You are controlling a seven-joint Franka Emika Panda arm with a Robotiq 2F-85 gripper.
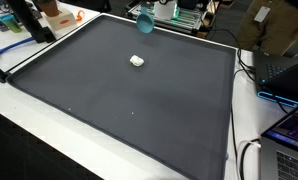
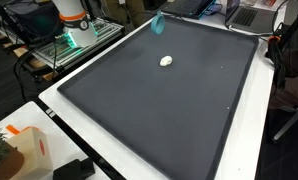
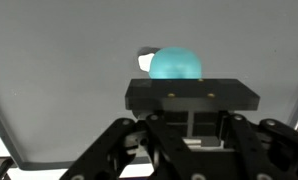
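Note:
A cyan rounded object (image 3: 176, 62) sits at the tip of my gripper (image 3: 179, 80), which is shut on it; the black gripper body hides the fingertips in the wrist view. In both exterior views the cyan object (image 1: 145, 20) (image 2: 158, 24) hangs in the air above the far edge of the dark mat (image 1: 139, 100), and the upper part of the arm is out of frame. A small white lump (image 1: 137, 61) (image 2: 166, 61) lies on the mat, apart from the cyan object. In the wrist view the white lump (image 3: 144, 59) peeks out just left of the cyan object.
The mat (image 2: 169, 110) lies on a white table (image 2: 99, 150). Laptops (image 1: 287, 70) and cables stand along one side. An orange and white box (image 2: 24, 150) sits at a near corner. The arm's base with a green light (image 2: 74, 35) stands beyond the mat.

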